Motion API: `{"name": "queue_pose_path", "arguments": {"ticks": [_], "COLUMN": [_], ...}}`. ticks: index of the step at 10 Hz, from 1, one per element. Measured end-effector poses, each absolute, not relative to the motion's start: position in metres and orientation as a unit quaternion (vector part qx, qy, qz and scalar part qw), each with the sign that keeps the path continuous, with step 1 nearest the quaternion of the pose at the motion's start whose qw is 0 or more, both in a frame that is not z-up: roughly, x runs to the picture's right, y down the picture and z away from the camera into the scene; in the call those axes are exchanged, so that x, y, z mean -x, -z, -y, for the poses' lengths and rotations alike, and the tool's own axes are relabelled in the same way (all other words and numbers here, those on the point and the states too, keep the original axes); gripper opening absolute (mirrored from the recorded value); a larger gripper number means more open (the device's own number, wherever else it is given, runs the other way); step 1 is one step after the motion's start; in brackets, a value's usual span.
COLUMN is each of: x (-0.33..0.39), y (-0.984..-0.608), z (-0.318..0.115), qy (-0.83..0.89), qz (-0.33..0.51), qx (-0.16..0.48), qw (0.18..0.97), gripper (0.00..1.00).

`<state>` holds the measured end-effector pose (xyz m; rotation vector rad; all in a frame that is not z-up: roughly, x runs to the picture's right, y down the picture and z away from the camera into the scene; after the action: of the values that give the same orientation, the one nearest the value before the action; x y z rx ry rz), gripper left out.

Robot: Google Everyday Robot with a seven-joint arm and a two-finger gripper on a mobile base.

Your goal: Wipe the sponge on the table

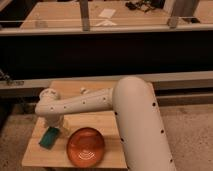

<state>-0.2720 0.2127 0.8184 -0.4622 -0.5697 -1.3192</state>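
Note:
The teal-green sponge lies flat near the left front corner of the small light-wood table. My white arm reaches in from the right across the tabletop, its wrist bent down at the left. The gripper hangs with fingers pointing down and open, just above and to the right of the sponge's upper end, close to it. Nothing is held between the fingers.
An orange plate sits at the table's front, right of the sponge. A small white object rests near the table's back edge. Behind stands a long wooden workbench with metal rails and a dark front panel. Speckled floor lies to the right.

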Motion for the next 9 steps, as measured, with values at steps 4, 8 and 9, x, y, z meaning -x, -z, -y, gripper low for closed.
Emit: {"name": "queue_pose_path", "arguments": {"ticks": [4, 8, 9], "x": [0.2700, 0.2660, 0.2645], "y": [-0.8196, -0.8208, -0.8212], "z": [-0.2145, -0.2157, -0.2151], "qy": [0.591, 0.584, 0.583], "qz": [0.259, 0.260, 0.259], "qx": [0.217, 0.225, 0.226], "qw": [0.732, 0.735, 0.736], "gripper": [0.80, 0.80, 0.80]}}
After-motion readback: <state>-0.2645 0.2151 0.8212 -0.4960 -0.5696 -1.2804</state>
